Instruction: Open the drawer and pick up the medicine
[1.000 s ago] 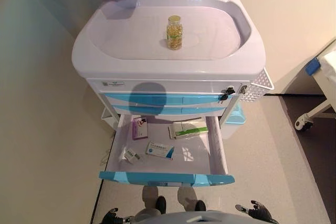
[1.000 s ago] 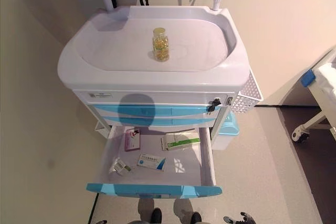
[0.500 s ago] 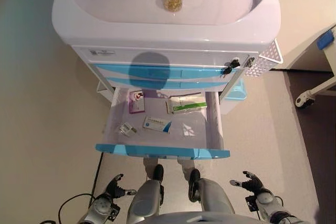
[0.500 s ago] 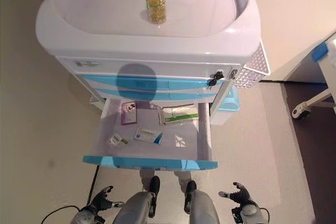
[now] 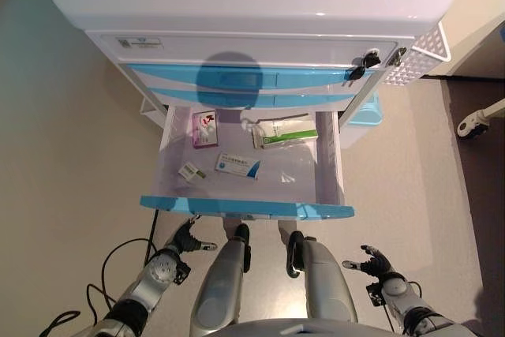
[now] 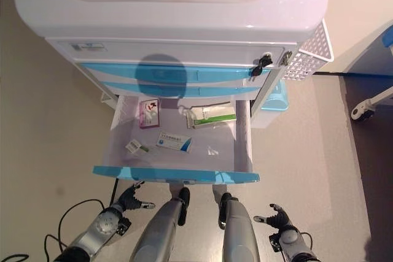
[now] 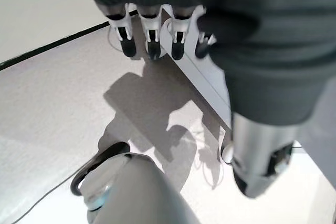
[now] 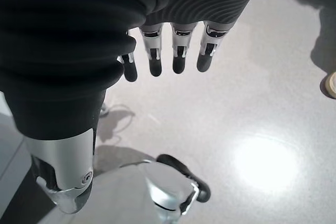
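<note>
Head camera has tipped down since earlier; both hands now show below the open drawer (image 5: 246,207).
Eye views: medicine boxes (image 5: 238,166) lie inside; left hand (image 5: 186,239) nears the front. Wrist views: left fingers (image 7: 151,38) and right hand (image 8: 173,45) straight, empty. Next: reach in.

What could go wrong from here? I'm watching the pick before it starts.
Both hands hang low, below the pulled-out blue-fronted drawer: the left hand sits right by its front edge and could bump it when rising. Several items lie close together inside, a white-and-blue medicine box, a purple packet and a green-striped white box, so the fingers could catch the wrong one.
</note>
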Controlling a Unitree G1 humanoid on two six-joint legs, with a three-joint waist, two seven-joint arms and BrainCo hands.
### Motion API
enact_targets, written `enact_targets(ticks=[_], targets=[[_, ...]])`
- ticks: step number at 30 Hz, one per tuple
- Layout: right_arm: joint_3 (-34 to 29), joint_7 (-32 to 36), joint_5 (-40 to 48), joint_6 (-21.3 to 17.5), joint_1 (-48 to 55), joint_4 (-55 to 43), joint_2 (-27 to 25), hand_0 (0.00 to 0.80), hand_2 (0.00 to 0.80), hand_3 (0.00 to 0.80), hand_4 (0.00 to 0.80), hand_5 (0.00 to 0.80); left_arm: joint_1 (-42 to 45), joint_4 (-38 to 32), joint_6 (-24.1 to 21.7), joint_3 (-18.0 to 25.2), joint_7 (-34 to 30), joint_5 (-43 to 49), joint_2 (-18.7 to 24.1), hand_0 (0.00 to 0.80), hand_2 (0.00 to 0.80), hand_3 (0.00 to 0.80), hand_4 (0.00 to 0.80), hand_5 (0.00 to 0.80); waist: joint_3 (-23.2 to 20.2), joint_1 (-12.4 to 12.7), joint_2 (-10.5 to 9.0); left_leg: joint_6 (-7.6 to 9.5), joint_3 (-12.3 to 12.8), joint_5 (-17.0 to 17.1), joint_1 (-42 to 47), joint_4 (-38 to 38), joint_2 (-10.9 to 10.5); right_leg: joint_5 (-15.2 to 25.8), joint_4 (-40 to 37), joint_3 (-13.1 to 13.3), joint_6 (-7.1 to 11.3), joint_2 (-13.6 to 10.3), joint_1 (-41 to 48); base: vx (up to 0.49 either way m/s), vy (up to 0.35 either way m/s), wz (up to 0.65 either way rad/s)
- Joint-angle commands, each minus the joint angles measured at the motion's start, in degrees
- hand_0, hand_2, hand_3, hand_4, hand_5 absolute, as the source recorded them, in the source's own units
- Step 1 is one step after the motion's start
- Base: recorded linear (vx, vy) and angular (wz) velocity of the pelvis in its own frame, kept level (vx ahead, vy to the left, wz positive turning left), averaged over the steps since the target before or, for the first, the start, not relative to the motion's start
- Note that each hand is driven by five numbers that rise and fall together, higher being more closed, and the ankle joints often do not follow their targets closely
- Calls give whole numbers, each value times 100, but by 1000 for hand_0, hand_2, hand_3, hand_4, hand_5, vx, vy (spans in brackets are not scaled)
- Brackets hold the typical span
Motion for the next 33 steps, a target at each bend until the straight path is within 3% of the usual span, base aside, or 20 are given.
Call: enact_targets(ticks=[1,6,12,19,24,28,33], targets=[[92,-4,4,12,176,-170,-287,0,0,0,0,0,74,-589,-150,153,38,-95,102,0,0,0,0,0,-135,-109,-32,460,204,-435,52,347,-140,589,-402,258,199,-7,46,-25,39,-26],[6,20,66,38,258,-149,-302,0,0,0,0,0,-340,-1091,-133,259,187,-143,196,0,0,0,0,0,-137,-190,-45,511,432,-531,-123,486,-79,609,-310,527,199,124,-269,-2,47,-20],[82,63,46,-11,463,-269,-289,0,0,0,0,0,-1103,-878,-149,301,526,-192,291,0,0,0,0,0,-176,-365,-124,523,688,-611,-213,519,35,653,-341,808,192,306,-504,3,33,-28],[188,100,170,-64,431,-407,-257,0,0,0,0,0,-1983,-75,-84,489,919,-425,504,0,0,0,0,0,-183,-526,-228,554,1065,-666,-296,544,195,782,-438,1185,251,529,-729,3,43,-43],[327,133,264,-147,415,-535,-264,0,0,0,0,0,-3035,1001,42,597,1246,-586,1058,0,0,0,0,0,-232,-710,-356,548,1331,-694,-365,564,370,885,-506,1400,315,684,-875,2,26,-33],[478,196,277,-170,403,-504,-294,0,0,0,0,0,-3690,1704,77,469,1325,-612,1374,0,0,0,0,0,-267,-829,-440,526,1404,-676,-383,550,438,945,-574,1453,345,705,-882,5,8,-27],[528,208,320,-182,383,-475,-302,0,0,0,0,0,-3808,1822,39,474,1292,-723,1481,0,0,0,0,0,-304,-891,-461,510,1436,-634,-343,415,460,1013,-663,1490,374,716,-877,-5,-3,-7]])
